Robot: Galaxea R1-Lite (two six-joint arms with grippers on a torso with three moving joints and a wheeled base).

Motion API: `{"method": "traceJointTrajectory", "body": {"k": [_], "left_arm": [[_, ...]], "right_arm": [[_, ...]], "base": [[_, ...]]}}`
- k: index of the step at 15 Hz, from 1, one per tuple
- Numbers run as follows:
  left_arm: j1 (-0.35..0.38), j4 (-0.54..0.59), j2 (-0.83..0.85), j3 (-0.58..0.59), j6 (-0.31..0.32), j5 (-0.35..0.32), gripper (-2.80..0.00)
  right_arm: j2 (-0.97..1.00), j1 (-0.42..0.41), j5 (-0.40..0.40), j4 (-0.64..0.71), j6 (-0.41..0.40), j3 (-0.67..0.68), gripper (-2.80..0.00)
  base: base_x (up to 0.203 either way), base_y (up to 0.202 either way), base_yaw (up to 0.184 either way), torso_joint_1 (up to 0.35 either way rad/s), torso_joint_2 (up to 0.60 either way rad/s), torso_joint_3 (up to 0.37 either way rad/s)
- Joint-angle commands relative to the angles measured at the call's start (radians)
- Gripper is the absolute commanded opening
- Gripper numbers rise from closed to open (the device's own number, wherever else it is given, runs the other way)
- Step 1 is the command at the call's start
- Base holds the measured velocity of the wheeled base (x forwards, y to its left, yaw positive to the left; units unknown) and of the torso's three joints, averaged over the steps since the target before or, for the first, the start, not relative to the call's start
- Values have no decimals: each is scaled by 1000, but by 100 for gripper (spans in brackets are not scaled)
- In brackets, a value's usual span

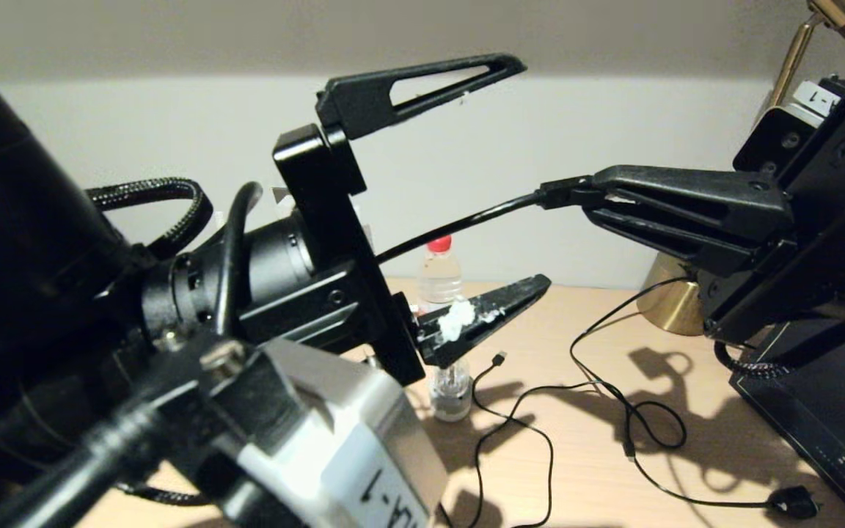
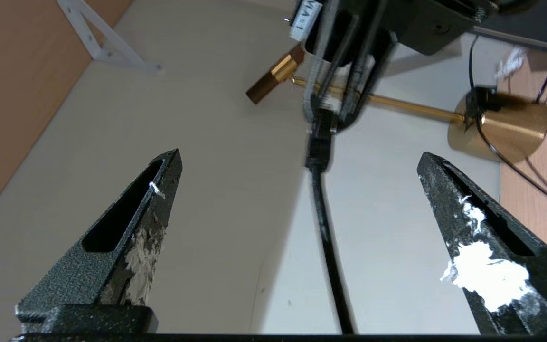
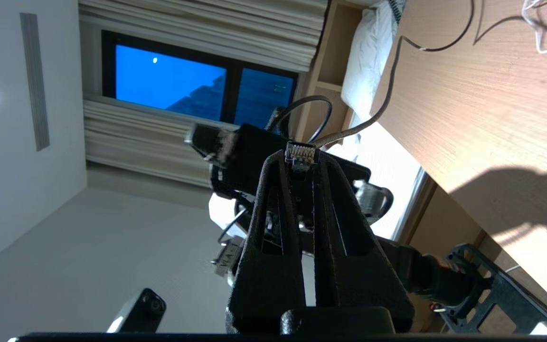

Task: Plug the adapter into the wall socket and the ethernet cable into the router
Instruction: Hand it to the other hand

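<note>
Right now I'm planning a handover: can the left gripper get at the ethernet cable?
Probably yes: the left gripper stands open with the ethernet cable running freely between its fingers, its connector clamped in the right gripper.

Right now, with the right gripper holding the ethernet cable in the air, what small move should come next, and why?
Probably close the left gripper on the ethernet cable. Its jaws are wide open with the cable running between them, while the right gripper is shut on the connector, so this looks like a handover or regrip.
</note>
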Motion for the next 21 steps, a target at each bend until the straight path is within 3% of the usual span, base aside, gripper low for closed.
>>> {"method": "traceJointTrajectory", "body": {"k": [1,3,21], "left_arm": [[13,-5,1,5,9,-1,0],[19,-5,12,3,9,-1,0],[89,24,38,5,46,-13,0]], "right_arm": [[32,2,12,-4,27,-20,-280],[58,2,29,-7,69,-41,-280],[69,8,45,-5,67,-24,-280]], "base": [[0,0,0,0,0,0],[0,0,0,0,0,0],[0,0,0,0,0,0]]}}
